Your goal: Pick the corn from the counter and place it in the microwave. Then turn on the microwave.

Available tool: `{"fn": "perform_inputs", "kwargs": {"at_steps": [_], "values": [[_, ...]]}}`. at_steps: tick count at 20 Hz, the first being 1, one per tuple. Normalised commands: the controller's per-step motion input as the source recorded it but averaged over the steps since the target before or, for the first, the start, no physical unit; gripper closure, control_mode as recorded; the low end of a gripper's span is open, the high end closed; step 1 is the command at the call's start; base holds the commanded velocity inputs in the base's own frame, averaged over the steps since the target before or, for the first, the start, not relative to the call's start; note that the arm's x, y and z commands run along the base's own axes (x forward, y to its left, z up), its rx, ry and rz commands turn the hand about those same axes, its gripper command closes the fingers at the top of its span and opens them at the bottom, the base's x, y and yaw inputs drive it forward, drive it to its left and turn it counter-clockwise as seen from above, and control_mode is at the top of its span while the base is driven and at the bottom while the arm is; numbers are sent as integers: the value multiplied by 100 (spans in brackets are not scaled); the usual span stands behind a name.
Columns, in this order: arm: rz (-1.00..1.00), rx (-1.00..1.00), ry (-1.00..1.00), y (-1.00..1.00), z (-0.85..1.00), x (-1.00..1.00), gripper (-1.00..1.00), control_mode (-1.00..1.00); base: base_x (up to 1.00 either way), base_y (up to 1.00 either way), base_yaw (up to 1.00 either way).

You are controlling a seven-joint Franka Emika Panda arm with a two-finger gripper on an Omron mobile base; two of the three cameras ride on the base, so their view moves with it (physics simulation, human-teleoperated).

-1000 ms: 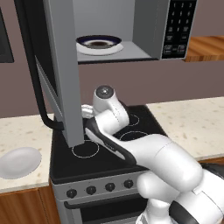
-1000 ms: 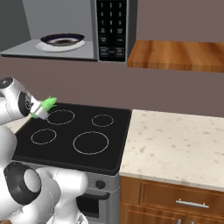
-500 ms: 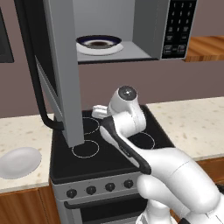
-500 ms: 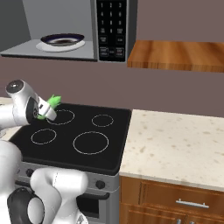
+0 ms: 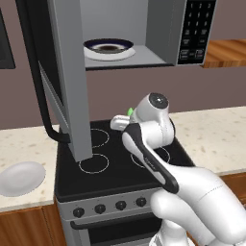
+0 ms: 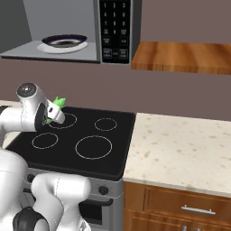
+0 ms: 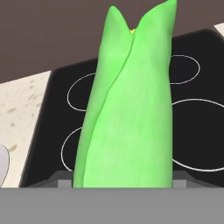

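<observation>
Our gripper (image 6: 53, 113) has its two fingers pinching the small bright green corn in its leafy husk (image 7: 129, 105). The corn fills the hand view and stands up between the fingers, so we think the hold is good. We carry it up in the air over the black glass stovetop with white rings (image 6: 85, 140), above the far left ring. It is held up over the black stovetop because it has to go higher.

Above and behind us hangs the big grey metal microwave (image 5: 158, 33). Its grey door with the black handle (image 5: 67, 81) is swung wide open on the left, so the way in is free. Inside sits a white plate with a dark blue rim (image 5: 108, 48), a good spot for the corn. The black keypad (image 6: 115, 29) is on the right. A round white plate (image 5: 21, 177) sits on the near left counter.
</observation>
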Motion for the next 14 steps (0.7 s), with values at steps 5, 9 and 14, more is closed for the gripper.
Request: {"fn": "perform_inputs", "kwargs": {"at_steps": [5,9,14], "values": [[9,0,0,-16,13,-3,100,-100,0,0,0],[16,0,3,-13,7,-6,100,-100,0,0,0],[17,0,3,-11,0,-6,100,-100,0,0,0]]}}
